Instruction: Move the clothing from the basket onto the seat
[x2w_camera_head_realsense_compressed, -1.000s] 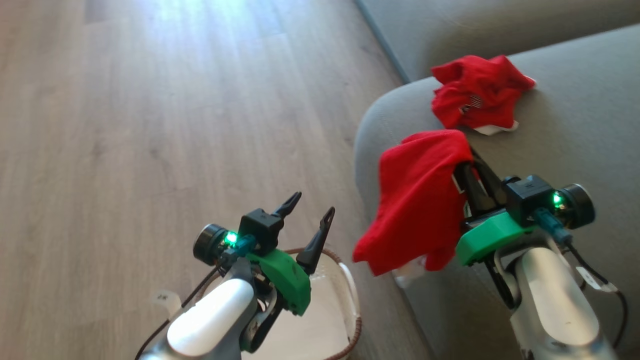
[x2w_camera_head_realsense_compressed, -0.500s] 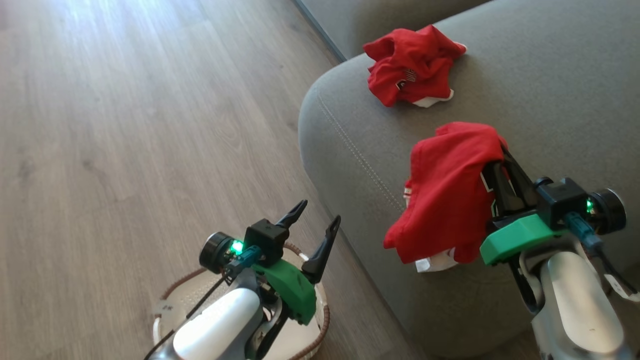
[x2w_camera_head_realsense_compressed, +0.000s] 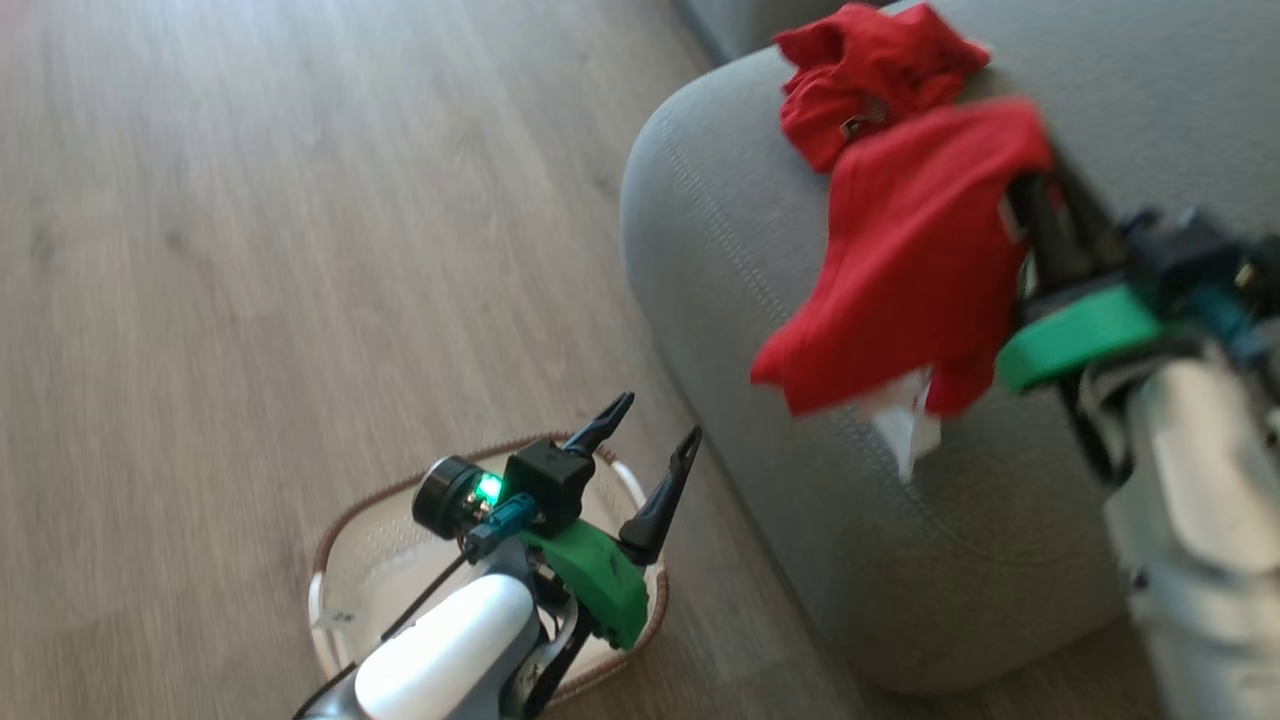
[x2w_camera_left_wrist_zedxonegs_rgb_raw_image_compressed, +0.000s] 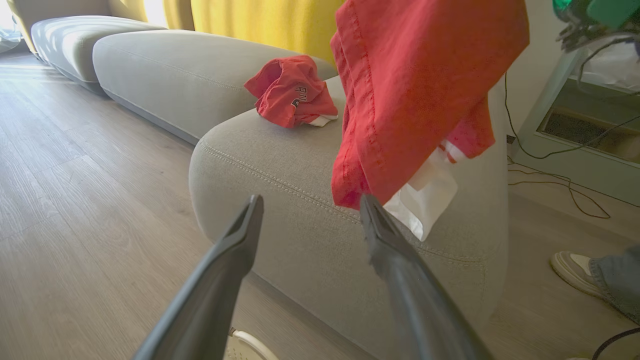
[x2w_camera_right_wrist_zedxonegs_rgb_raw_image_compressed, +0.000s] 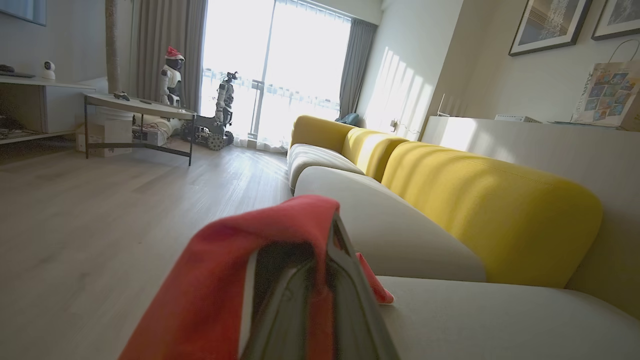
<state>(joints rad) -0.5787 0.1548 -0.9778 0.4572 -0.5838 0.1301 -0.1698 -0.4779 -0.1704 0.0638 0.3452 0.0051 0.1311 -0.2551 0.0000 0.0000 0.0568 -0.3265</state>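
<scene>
Red bundle (x2w_camera_head_realsense_compressed: 870, 85): lay far on seat (x2w_camera_head_realsense_compressed: 720, 300), done.
Right gripper (x2w_camera_head_realsense_compressed: 1035, 200): clamped second garment (x2w_camera_head_realsense_compressed: 910, 260), unreleased.
Left gripper (x2w_camera_head_realsense_compressed: 660, 418): spread wide, empty.
Basket (x2w_camera_head_realsense_compressed: 372, 505): seemed emptied.

Pale wood-plank flooring (x2w_camera_head_realsense_compressed: 250, 250) runs across the room. Over by the bright window, a low grey table on thin dark metal legs (x2w_camera_right_wrist_zedxonegs_rgb_raw_image_compressed: 140, 107) stands near long grey curtains (x2w_camera_right_wrist_zedxonegs_rgb_raw_image_compressed: 355, 65). A dark-framed picture (x2w_camera_right_wrist_zedxonegs_rgb_raw_image_compressed: 550, 22) hangs above a printed paper carrier bag (x2w_camera_right_wrist_zedxonegs_rgb_raw_image_compressed: 605, 92). A person's pale sneaker (x2w_camera_left_wrist_zedxonegs_rgb_raw_image_compressed: 572, 270) and blue denim trouser leg (x2w_camera_left_wrist_zedxonegs_rgb_raw_image_compressed: 617, 287) are on the floor, near thin black cables (x2w_camera_left_wrist_zedxonegs_rgb_raw_image_compressed: 506, 115).
</scene>
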